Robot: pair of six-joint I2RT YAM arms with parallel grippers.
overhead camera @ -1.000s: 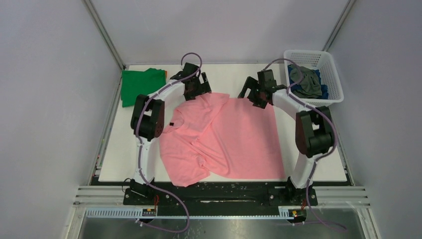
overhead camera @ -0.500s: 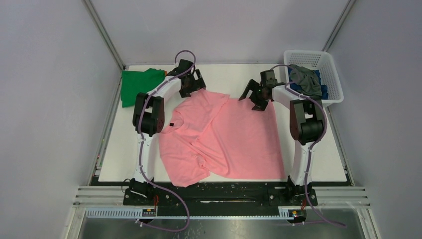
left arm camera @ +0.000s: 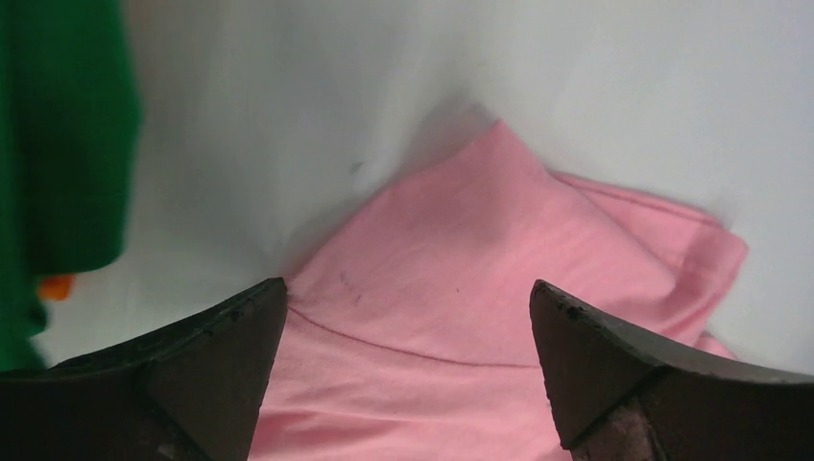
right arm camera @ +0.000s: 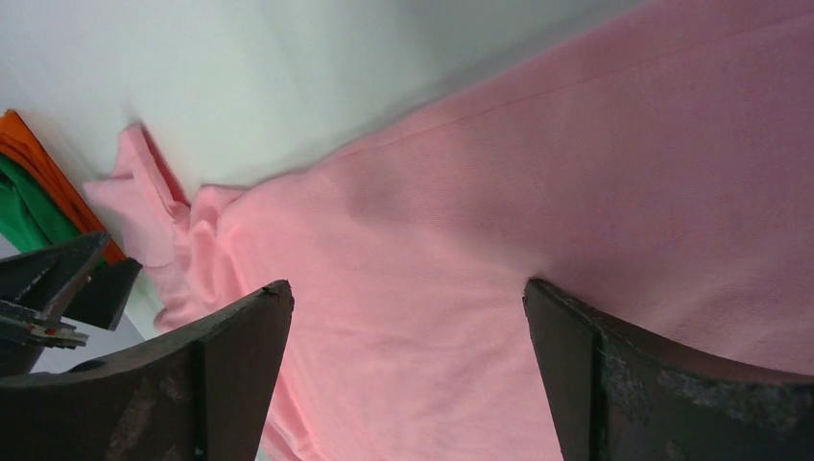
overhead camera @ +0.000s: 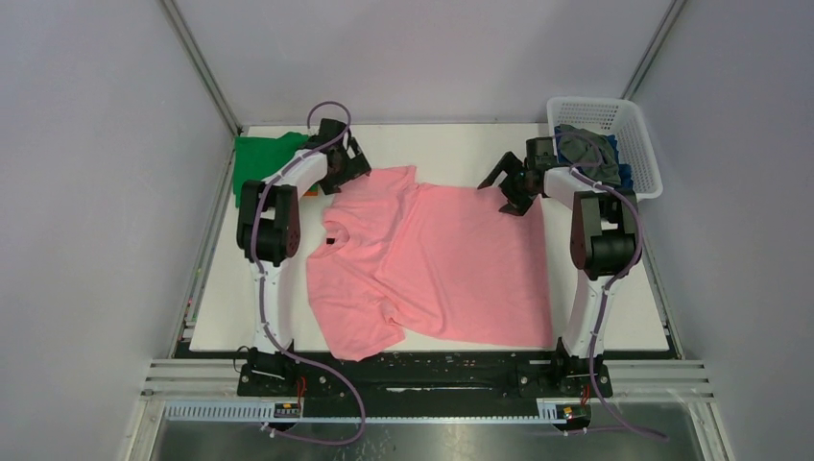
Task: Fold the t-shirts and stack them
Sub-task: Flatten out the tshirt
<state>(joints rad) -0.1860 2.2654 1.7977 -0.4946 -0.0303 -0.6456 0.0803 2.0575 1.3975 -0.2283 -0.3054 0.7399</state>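
Note:
The pink t-shirt (overhead camera: 437, 259) lies spread on the white table, partly folded over itself on the left. My left gripper (overhead camera: 338, 175) is at its far left sleeve corner. Its fingers are open, with pink cloth (left arm camera: 461, 279) lying flat between and under them (left arm camera: 408, 298). My right gripper (overhead camera: 512, 189) is at the shirt's far right corner, open over the pink cloth (right arm camera: 538, 182), with its fingertips wide apart (right arm camera: 408, 293). A green t-shirt (overhead camera: 261, 161) lies folded at the far left with an orange one (right arm camera: 27, 142) under it. Grey (overhead camera: 584, 146) and blue (overhead camera: 624, 175) shirts lie in the basket.
The white lattice basket (overhead camera: 641, 144) stands at the table's far right corner, close to my right arm. The folded green shirt (left arm camera: 58, 144) is just left of my left gripper. Grey walls enclose the table on three sides.
Both grippers have moved outward along the far edge, the left one to the left and the right one to the right. The pink shirt's far edge is now spread wider.

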